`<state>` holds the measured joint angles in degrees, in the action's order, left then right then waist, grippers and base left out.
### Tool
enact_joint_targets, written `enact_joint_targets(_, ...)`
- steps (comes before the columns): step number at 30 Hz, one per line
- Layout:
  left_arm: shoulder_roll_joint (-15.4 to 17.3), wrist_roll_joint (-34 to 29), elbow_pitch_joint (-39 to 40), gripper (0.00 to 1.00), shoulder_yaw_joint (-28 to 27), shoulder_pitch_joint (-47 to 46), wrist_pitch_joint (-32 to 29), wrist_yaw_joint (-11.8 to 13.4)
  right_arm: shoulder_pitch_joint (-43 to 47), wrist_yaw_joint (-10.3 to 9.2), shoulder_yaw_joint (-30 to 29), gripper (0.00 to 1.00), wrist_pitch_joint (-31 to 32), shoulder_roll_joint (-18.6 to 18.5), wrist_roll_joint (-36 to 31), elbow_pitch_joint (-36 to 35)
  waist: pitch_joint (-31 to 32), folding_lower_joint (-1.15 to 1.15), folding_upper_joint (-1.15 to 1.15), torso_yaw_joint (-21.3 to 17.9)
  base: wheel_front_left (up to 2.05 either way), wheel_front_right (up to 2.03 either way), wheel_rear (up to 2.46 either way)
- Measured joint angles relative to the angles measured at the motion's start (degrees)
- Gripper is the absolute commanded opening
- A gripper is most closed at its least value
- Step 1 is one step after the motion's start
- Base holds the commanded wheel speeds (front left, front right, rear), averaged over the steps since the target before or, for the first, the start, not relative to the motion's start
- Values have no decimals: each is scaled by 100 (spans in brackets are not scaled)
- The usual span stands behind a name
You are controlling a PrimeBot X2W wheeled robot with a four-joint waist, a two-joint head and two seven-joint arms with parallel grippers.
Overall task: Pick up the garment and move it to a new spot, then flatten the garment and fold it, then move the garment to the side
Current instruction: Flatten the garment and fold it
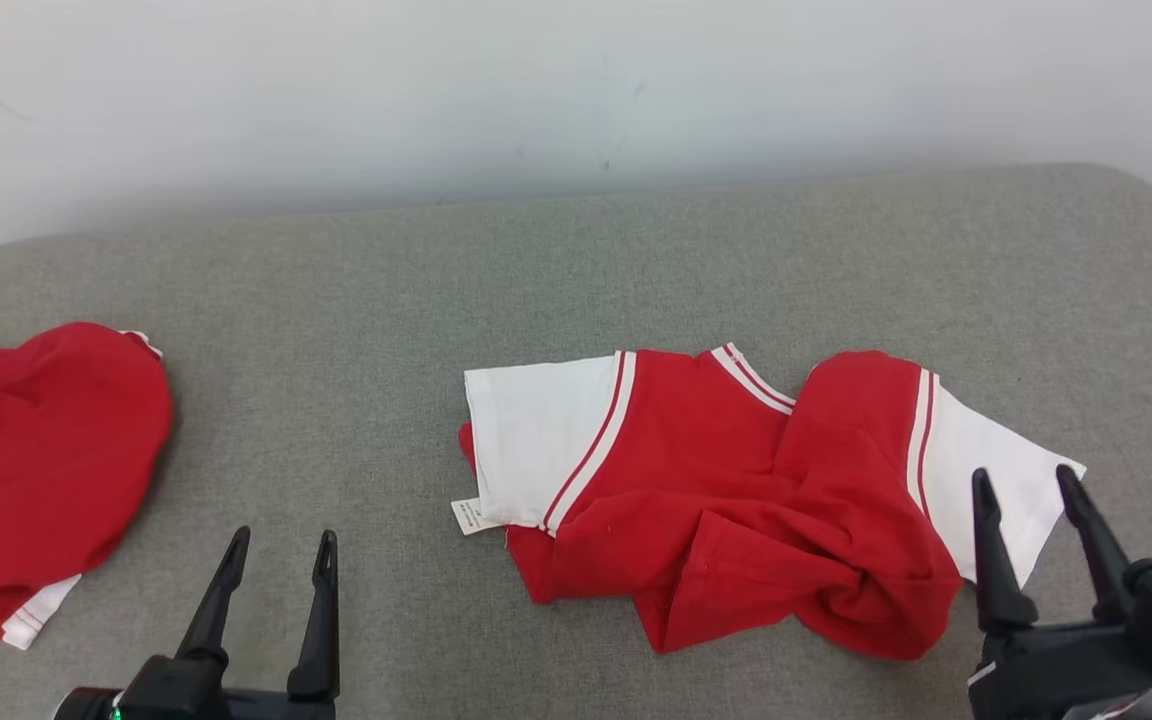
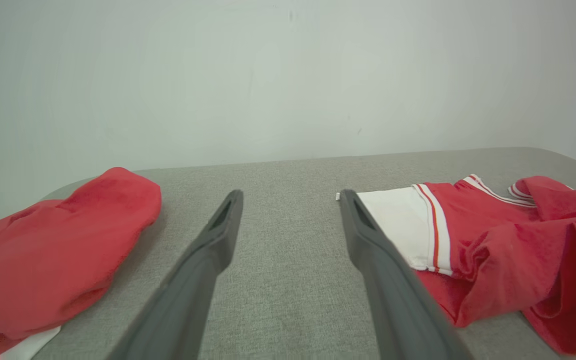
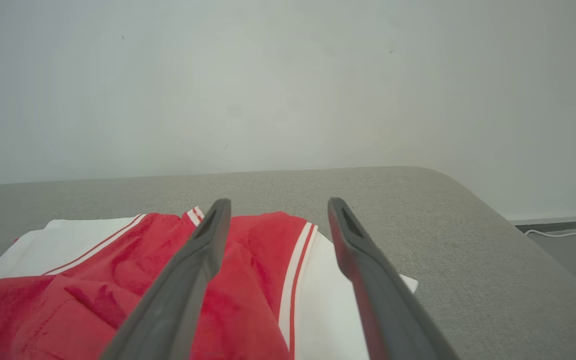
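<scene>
A red shirt with white sleeves (image 1: 726, 490) lies crumpled at the middle right of the grey surface (image 1: 556, 270), its lower body bunched up and a small white tag at its left edge. The shirt (image 2: 508, 240) also lies to the right in the left wrist view, and the shirt (image 3: 133, 280) spreads under the fingers in the right wrist view. My left gripper (image 1: 281, 545) stands open at the lower left, over bare grey cloth, apart from the shirt. My right gripper (image 1: 1026, 478) is open above the shirt's right white sleeve, holding nothing.
A second red garment (image 1: 31, 470) with white trim lies bunched at the far left edge; this garment (image 2: 53, 255) fills the left of the left wrist view. A pale wall runs behind the surface. Its rounded right end drops to a floor with a white cable (image 3: 563, 234).
</scene>
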<state>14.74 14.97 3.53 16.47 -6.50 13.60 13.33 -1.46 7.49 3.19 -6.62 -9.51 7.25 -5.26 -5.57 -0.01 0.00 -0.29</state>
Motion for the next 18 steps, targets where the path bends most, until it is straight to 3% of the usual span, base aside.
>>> enact_joint_targets(9,53,57,-40,100,-3,189,-53,38,576,0,369,100,318,118,-118,-478,258,0,0,60,0,0,0)
enact_joint_targets(18,99,74,-29,100,-10,240,-120,92,734,0,386,100,412,224,-115,-666,312,0,0,75,0,0,0)
